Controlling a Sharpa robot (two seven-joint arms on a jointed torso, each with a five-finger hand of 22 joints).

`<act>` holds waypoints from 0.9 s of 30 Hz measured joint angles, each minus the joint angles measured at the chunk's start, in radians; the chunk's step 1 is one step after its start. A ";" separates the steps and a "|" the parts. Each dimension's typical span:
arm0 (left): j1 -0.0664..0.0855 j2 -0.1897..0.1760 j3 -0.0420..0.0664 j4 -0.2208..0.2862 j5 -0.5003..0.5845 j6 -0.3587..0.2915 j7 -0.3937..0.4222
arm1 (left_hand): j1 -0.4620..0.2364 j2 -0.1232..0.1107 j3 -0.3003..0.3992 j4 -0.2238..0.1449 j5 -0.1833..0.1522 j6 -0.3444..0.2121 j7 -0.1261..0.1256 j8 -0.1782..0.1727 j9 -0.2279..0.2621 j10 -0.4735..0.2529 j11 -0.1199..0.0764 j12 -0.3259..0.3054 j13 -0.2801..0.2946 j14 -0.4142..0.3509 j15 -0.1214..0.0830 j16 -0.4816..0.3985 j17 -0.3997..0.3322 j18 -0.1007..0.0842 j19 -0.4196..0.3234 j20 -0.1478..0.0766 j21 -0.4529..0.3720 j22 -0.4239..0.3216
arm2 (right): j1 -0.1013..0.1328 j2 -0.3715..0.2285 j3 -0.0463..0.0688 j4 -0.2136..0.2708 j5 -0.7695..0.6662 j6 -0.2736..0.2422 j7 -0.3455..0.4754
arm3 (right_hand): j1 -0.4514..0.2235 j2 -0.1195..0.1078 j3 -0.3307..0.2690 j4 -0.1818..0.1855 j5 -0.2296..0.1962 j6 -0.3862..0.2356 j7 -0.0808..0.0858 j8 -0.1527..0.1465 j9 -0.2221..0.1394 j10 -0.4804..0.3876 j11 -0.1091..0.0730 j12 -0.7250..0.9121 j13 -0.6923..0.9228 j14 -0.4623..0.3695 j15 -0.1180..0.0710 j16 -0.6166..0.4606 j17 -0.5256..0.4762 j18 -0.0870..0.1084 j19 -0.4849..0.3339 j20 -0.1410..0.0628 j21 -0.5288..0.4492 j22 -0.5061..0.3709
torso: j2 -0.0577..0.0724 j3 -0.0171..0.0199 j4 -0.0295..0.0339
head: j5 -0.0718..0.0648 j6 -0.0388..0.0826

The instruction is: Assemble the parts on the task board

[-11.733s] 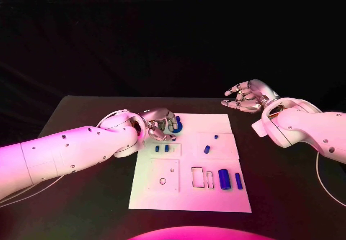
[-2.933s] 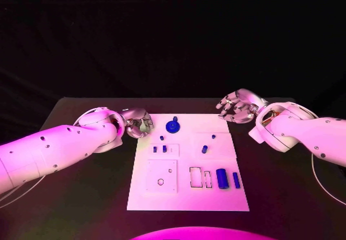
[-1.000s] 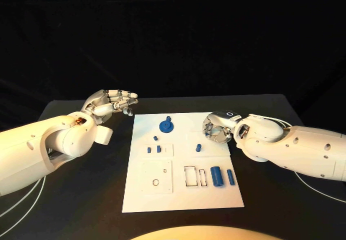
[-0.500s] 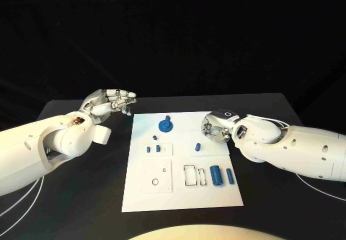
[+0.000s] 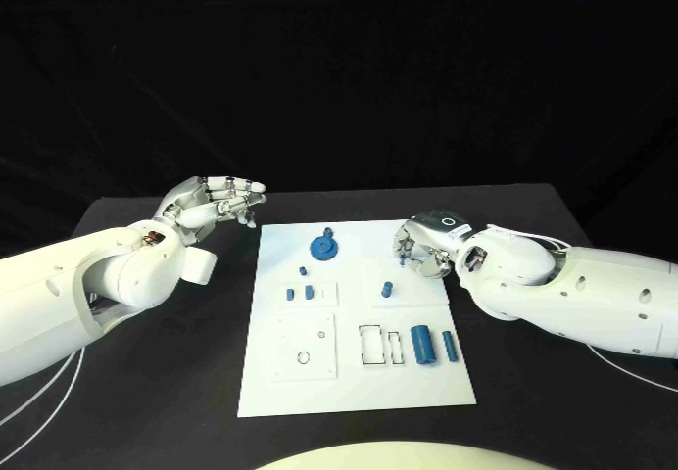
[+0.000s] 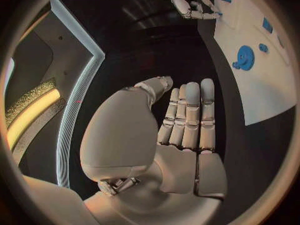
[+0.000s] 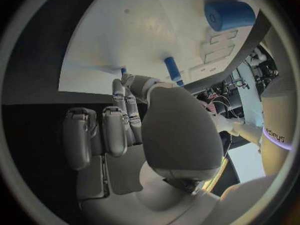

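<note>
Matte black counter (image 5: 169,392), carrying one flat white rectangular task board (image 5: 354,392), smooth-faced, lying lengthwise away from the robot. Nearest on the board: one square inset plate (image 5: 309,346) with two small holes; beside it, two narrow rectangular slots (image 5: 379,345); then two upright-lying blue cylinders, one thick (image 5: 427,345) and one slim (image 5: 451,345), side by side. Middle row: two short blue pegs (image 5: 298,292) on a small raised tile, one blue peg (image 5: 387,289) on the neighbouring tile. Farther: one small blue stud (image 5: 303,269) and one toothed blue gear (image 5: 325,246) with a stub on it. Right hand (image 5: 422,250), silver and jointed, hovers over the board's far right part, fingers curled downward near a small blue pin (image 7: 123,70); whether it pinches the pin, I cannot tell. Left hand (image 5: 215,204), likewise silver, raised off the board's far left corner, fingers loosely bent, holding nothing.
</note>
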 measured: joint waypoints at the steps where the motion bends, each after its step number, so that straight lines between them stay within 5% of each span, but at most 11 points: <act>1: 0.000 0.000 0.000 0.000 0.000 0.000 0.000 | 0.000 0.000 0.000 0.000 0.000 0.000 0.000 0.000 0.000 0.000 0.000 0.000 0.000 0.000 0.000 0.000 -0.001 0.000 0.000 0.000 0.000 -0.001 | 0.003 -0.003 0.001 0.005 0.000 -0.004 -0.001 | 0.000 0.000 0.000 0.000 0.000 0.000 0.000 0.000 0.000 0.000 0.000 -0.002 0.000 0.000 0.000 0.000 0.000 0.000 0.000 0.000 0.000 0.000 | 0.000 0.0000 0.0002 | 0.000 0.001; 15: 0.000 0.009 0.000 -0.009 0.000 0.000 -0.001 | 0.000 0.000 0.000 0.000 0.000 -0.004 0.003 0.000 0.000 0.000 0.000 0.000 0.000 0.000 0.000 0.000 -0.001 0.000 0.000 0.000 0.000 -0.001 | 0.034 -0.058 0.007 0.125 0.024 -0.049 -0.003 | -0.007 -0.002 0.003 -0.003 0.000 0.002 0.002 0.000 0.000 0.004 0.004 -0.002 0.000 0.000 0.000 0.000 0.002 0.000 0.000 0.000 0.004 0.000 | -0.001 -0.0006 -0.0011 | 0.006 0.001; 21: -0.001 0.020 0.000 -0.016 0.000 -0.001 -0.001 | 0.000 0.000 0.000 0.000 0.000 -0.004 0.003 0.000 0.000 -0.003 0.003 0.000 0.000 0.000 0.000 -0.004 -0.002 0.000 0.000 0.000 -0.004 -0.003 | 0.013 -0.038 0.008 0.193 0.043 -0.065 0.002 | -0.008 -0.003 0.003 -0.003 0.000 0.003 0.003 -0.001 0.000 0.004 0.004 -0.002 0.000 0.000 0.000 0.000 0.002 0.000 0.000 0.000 0.004 0.000 | -0.003 0.0002 -0.0016 | 0.023 0.000; 27: -0.002 0.033 -0.001 -0.026 0.001 -0.002 0.000 | 0.000 0.000 0.000 0.000 0.000 -0.004 0.003 0.000 0.000 -0.003 0.003 0.000 0.000 0.000 0.000 -0.004 -0.002 0.000 0.000 0.000 -0.004 -0.003 | -0.025 0.012 0.006 0.230 0.049 -0.076 0.008 | -0.008 -0.003 0.002 -0.004 0.000 0.003 0.003 0.000 0.000 0.004 0.004 -0.002 0.001 0.000 0.000 0.000 0.002 0.000 0.000 0.000 0.004 0.000 | -0.009 0.0000 -0.0025 | 0.058 -0.010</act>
